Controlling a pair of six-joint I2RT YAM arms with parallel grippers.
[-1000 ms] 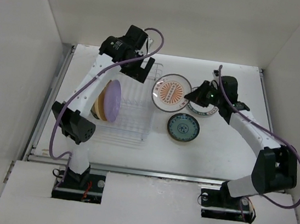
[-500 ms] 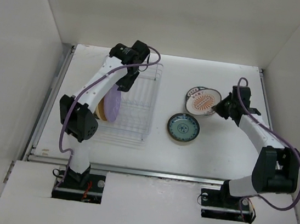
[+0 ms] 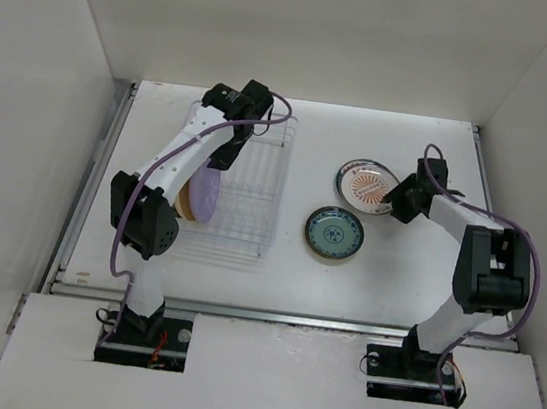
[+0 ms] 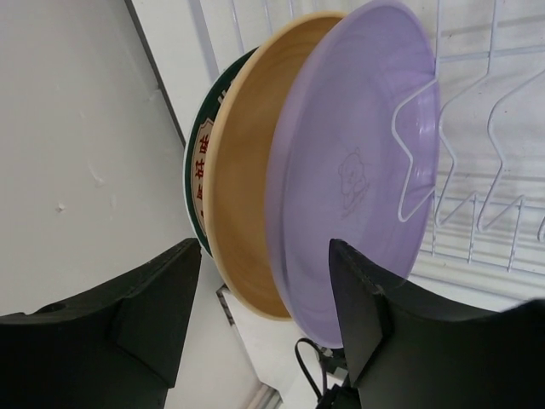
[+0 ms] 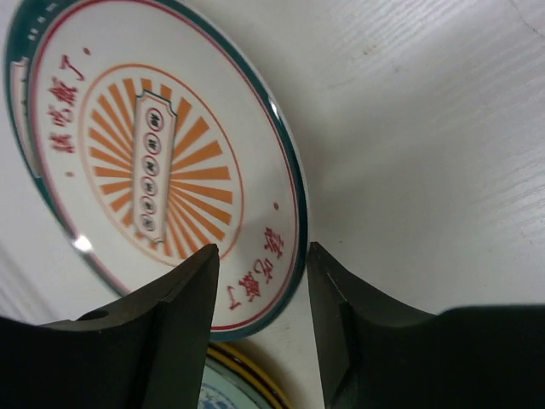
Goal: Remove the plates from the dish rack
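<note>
The dish rack [image 3: 249,196] holds three upright plates at its left end: a lavender plate [image 3: 205,187] [image 4: 358,170], a tan-yellow plate [image 4: 243,196] and a green-rimmed white plate [image 4: 201,158]. My left gripper [image 3: 223,148] [image 4: 264,311] is open just above them, and the lavender and tan rims lie between its jaws. The white plate with the orange-red design [image 3: 367,185] [image 5: 153,162] lies flat on a green-rimmed white plate [image 5: 234,375]. My right gripper [image 3: 402,196] [image 5: 260,294] is open, its jaws either side of that plate's rim. A teal-blue plate [image 3: 334,233] lies on the table.
The rack's right part has bare wire prongs [image 4: 477,170]. White walls enclose the table on the left, back and right. A metal rail [image 3: 89,190] runs along the table's left edge.
My right gripper carried the orange-design plate rightward, laid it flat on the other plate and opened. My left gripper moved from the rack's far end down to the lavender plate.
</note>
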